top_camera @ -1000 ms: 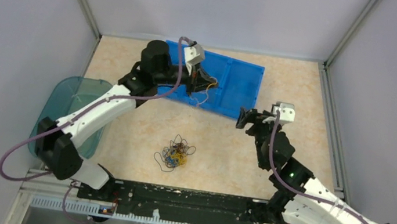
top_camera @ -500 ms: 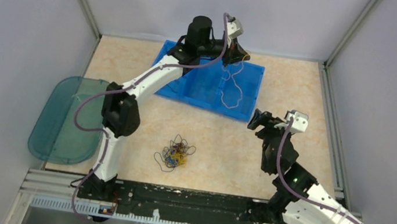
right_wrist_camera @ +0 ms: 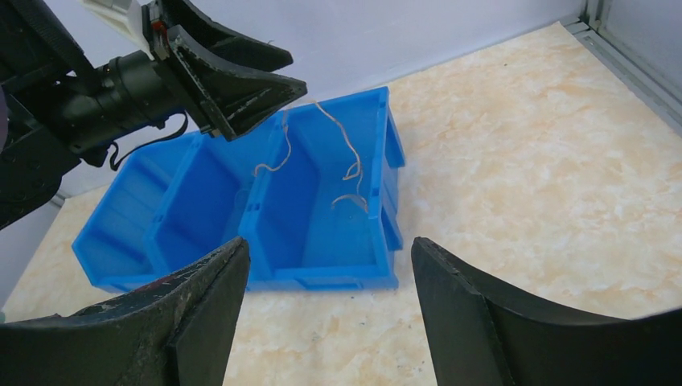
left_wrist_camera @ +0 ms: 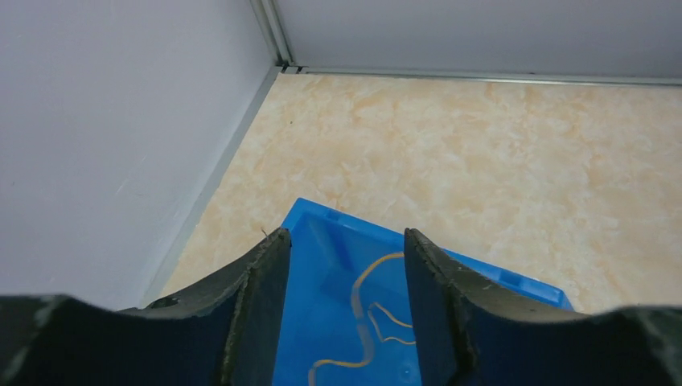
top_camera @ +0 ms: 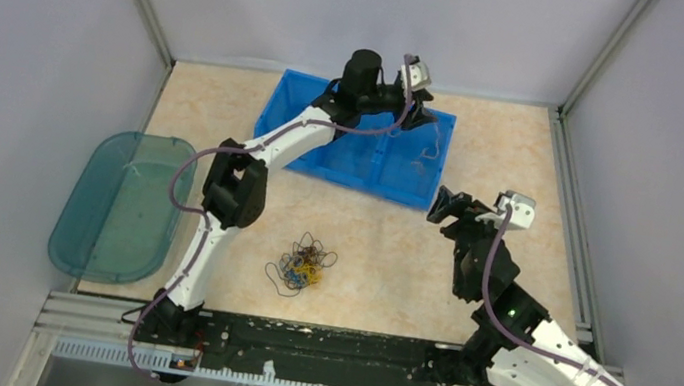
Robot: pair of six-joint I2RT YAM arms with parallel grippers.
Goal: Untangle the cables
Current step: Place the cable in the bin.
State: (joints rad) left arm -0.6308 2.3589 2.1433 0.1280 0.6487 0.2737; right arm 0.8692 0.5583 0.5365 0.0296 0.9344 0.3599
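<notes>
Left gripper (left_wrist_camera: 346, 235): jaws apart, nothing between them, over the bin's (right_wrist_camera: 318, 273) right-end compartment; I judge it's there to drop 1 wire.
Wire (left_wrist_camera: 358, 283): yellow-orange, loose in that compartment; landed or not, I cannot tell.
Tangle (top_camera: 303, 263): other cables, on the table well in front of the bin.
Right gripper (right_wrist_camera: 330, 243): spread wide, empty, near the bin's front corner.

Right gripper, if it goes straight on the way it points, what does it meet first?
Probably the left gripper, or the wall behind the blue bin; depth is unclear.
</notes>
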